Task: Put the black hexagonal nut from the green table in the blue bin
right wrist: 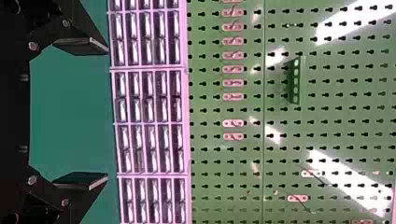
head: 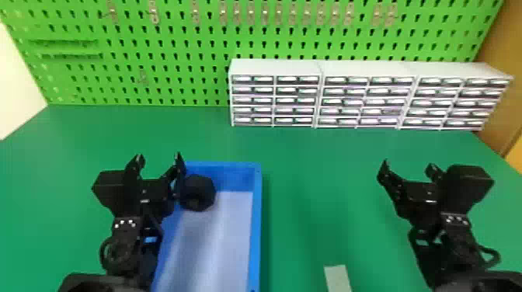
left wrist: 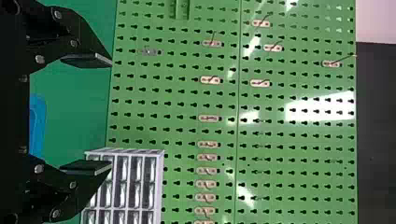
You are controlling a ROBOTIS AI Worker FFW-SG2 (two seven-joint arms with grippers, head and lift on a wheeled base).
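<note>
Green pegboard (head: 174, 50) backs the upper frame, while left of centre the nut (head: 198, 193) seems to lie in the bin (head: 256, 217), probably rigid and hefty, best pinched across opposite flats, and left pincer (head: 159, 156) and right pincer (head: 408, 165) gape empty.

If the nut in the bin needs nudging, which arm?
Left, probably: in the head view the open left gripper appears beside the black hexagonal nut in the blue bin; the right gripper is farther away.
</note>
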